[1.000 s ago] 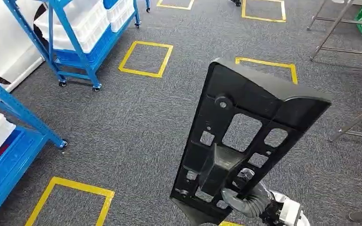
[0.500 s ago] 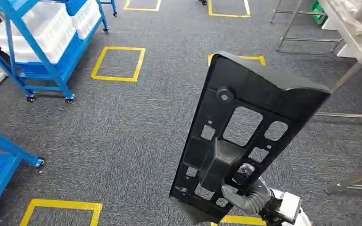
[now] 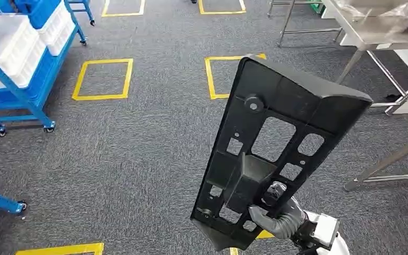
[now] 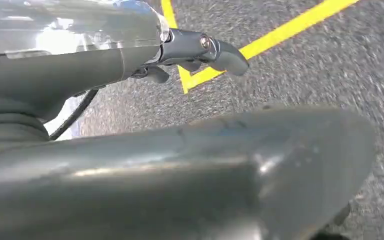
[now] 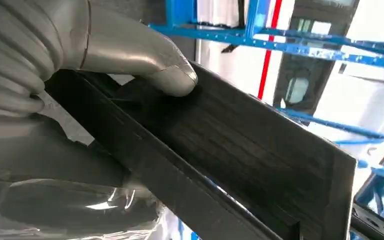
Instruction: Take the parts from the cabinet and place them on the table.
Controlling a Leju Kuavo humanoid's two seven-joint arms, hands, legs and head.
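One black part (image 3: 276, 143) upright in the right hand (image 3: 276, 215); left hand (image 4: 200, 50) state unclear.

Left robot hand (image 4: 200, 50) above yellow-taped (image 4: 280, 32) grey carpet (image 4: 340, 65).

A black plastic panel (image 3: 276, 149) stands over speckled dark-grey carpet (image 3: 138, 149) marked with yellow tape squares (image 3: 103, 79). Left of the panel, a blue rack (image 3: 18, 95) carries white bins (image 3: 10, 48); the hand (image 3: 276, 220) beneath it is grey.
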